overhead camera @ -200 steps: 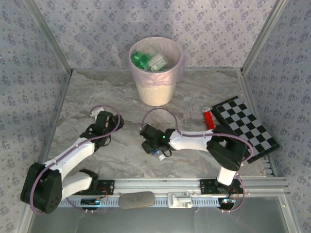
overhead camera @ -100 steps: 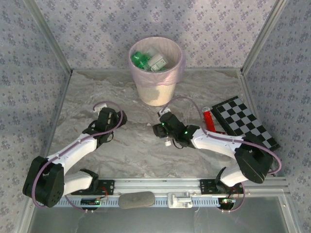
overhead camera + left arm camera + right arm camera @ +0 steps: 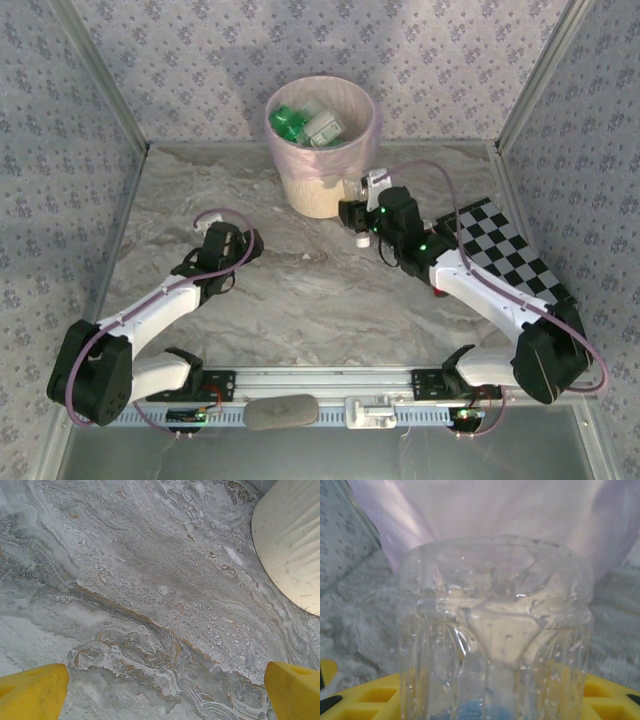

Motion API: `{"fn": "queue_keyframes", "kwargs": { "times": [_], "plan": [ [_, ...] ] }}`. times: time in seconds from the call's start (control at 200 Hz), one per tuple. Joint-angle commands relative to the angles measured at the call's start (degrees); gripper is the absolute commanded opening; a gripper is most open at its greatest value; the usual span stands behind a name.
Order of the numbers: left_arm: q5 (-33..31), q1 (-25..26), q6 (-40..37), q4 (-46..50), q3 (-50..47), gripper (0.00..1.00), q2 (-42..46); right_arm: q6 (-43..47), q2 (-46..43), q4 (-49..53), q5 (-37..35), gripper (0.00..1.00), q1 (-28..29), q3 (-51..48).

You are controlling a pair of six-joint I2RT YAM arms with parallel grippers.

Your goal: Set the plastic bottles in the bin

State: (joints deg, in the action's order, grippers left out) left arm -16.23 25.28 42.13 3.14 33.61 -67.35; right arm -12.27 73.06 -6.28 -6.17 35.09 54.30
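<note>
The bin (image 3: 318, 195), cream with a pink bag over its rim, stands at the back centre and holds green bottles (image 3: 290, 122) and a white box (image 3: 326, 128). My right gripper (image 3: 360, 216) hovers just right of the bin's wall, shut on a clear plastic bottle (image 3: 495, 630) with a blue label; its yellow fingers (image 3: 355, 697) flank the bottle, with the pink bag (image 3: 495, 510) right behind. A bit of red bottle (image 3: 437, 291) peeks from under the right arm. My left gripper (image 3: 226, 246) is open over bare marble, its yellow fingertips (image 3: 30, 692) wide apart.
A black-and-white checkerboard (image 3: 510, 255) lies at the right wall. The bin's cream wall (image 3: 295, 540) is at the upper right of the left wrist view. A grey oval object (image 3: 282, 411) rests on the front rail. Patterned walls enclose the marble table (image 3: 200, 190).
My right arm has swung from the table's middle out to the bin's right side, carrying the clear bottle. The left arm has shifted only slightly and stays open.
</note>
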Motion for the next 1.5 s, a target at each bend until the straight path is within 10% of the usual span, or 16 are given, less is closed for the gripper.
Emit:
{"fn": "queue_keyframes", "kwargs": {
  "times": [0.0, 0.65, 1.494],
  "plan": [
    [0.2, 0.5, 0.4, -0.9, 1.6, 1.0, -0.4, 5.0, -1.9, -2.6, 4.0, 0.45, -2.0, 4.9],
    [-0.5, 0.8, -0.8, 0.4, 1.9, 1.0, 0.6, 7.7, 16.5, 6.3, 17.4, 0.45, -10.2, 38.0],
    [-3.7, 0.8, -2.0, 3.1, 0.4, 1.0, 5.1, 11.3, 52.0, 36.6, 14.4, 0.46, -13.5, 87.2]
  ]
}}
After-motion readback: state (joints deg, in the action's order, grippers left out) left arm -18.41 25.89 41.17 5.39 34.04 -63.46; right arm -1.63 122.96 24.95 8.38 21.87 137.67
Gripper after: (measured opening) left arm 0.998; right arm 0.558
